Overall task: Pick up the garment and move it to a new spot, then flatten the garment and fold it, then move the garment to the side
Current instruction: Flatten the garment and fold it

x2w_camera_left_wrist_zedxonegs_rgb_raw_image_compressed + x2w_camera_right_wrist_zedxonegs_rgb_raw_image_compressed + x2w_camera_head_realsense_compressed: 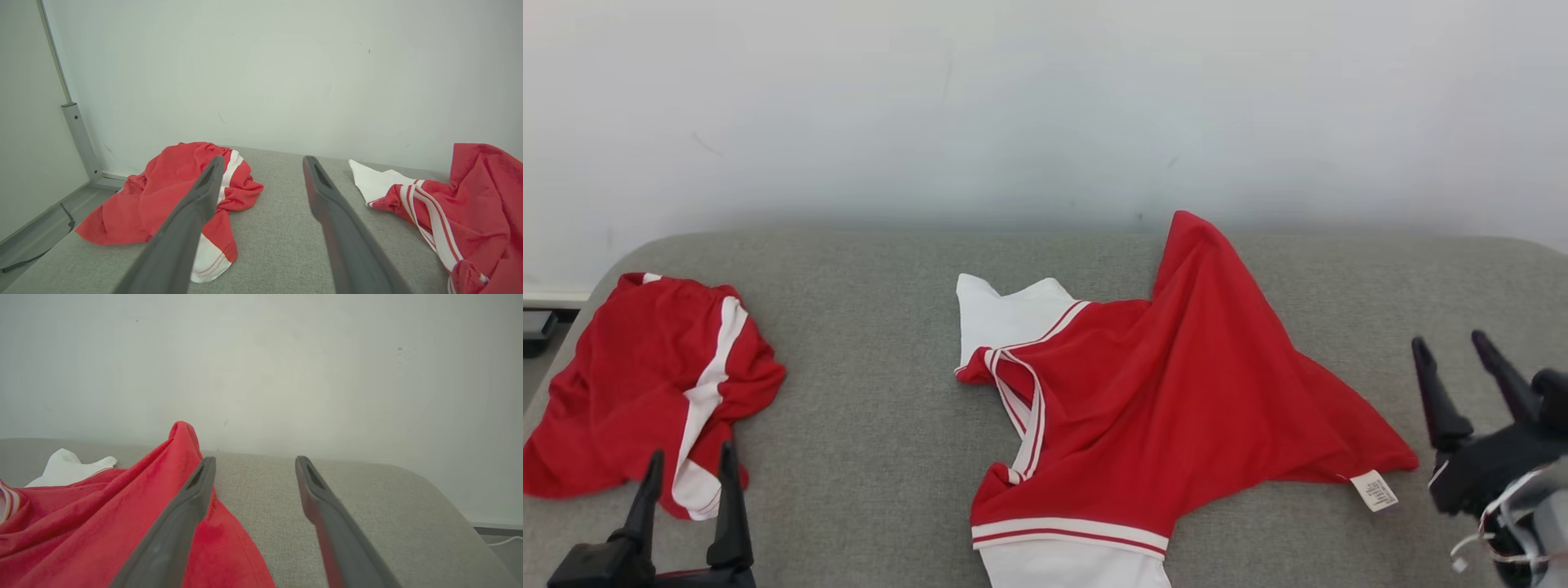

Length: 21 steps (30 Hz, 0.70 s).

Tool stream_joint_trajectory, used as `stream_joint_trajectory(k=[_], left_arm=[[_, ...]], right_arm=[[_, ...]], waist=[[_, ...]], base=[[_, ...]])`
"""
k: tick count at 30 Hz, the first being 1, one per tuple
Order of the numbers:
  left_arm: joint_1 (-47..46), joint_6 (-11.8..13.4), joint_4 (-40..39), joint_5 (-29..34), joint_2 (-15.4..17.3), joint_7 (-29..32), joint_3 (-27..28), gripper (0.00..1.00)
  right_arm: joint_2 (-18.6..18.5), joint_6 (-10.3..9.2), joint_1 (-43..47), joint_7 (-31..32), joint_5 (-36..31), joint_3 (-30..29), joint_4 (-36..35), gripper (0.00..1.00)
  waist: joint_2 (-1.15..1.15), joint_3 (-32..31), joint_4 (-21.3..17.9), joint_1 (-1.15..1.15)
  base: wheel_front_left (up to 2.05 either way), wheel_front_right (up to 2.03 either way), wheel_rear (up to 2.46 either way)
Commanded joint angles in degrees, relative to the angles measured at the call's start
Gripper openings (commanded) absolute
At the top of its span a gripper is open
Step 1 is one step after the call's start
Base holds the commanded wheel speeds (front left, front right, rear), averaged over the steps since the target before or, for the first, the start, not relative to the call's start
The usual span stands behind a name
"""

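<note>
Lying crumpled across the middle of the grey fabric-covered counter (866,392) is the red jersey with white sleeves and striped trim (1176,392). One raised fold of it peaks against the far edge, where the counter meets the pale wall (1045,106). Its white lower sleeve runs off the bottom of the head view.

A broad bare strip of counter separates it from the bunched red shorts with a white side stripe (645,384), which sit near the rounded left corner. More bare surface lies beyond the jersey towards the rounded right corner.

The left end effector (691,451) is raised above the near edge. Its fingers point towards the wall, spread apart and empty, with their tips over the near fringe of the shorts. The right end effector (1449,338) comes in from the right, leaning slightly leftward. It is also released and holds nothing, and it is close to the jersey's corner bearing a small white care label (1374,491).

The jersey's long axis runs across the counter, neckline towards the robot's left and hem corner towards its right.
</note>
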Motion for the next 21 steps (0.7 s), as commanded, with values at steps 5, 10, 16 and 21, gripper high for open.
stream_joint_trajectory(k=[5,10,16,21], left_arm=[[1.6,0.8,-2.1,0.9,1.5,1.7,0.2,1.0],[2.8,0.9,-4.2,0.7,2.5,3.7,0.4,1.0],[4.2,0.2,-6.4,-0.5,3.4,5.9,0.3,1.0],[4.9,0.1,-7.1,-1.3,3.7,6.9,0.1,1.0]], right_arm=[[4.5,0.11,6.6,2.1,-5.8,-7.1,-7.4,1.0],[8.6,0.11,11.9,6.9,-10.4,-12.6,-16.8,1.0],[13.1,0.11,16.8,12.9,-14.2,-16.5,-27.7,1.0],[15.0,0.11,19.8,16.3,-15.6,-18.5,-33.7,1.0]], waist=[[0.0,-1.0,-1.8,0.0],[0.0,-1.5,-3.1,0.0],[0.0,-1.9,-5.2,0.0],[0.0,-2.1,-6.2,0.0]], base=[[0.0,0.0,0.0],[0.0,0.0,0.0],[0.0,0.0,0.0],[0.0,0.0,0.0]])
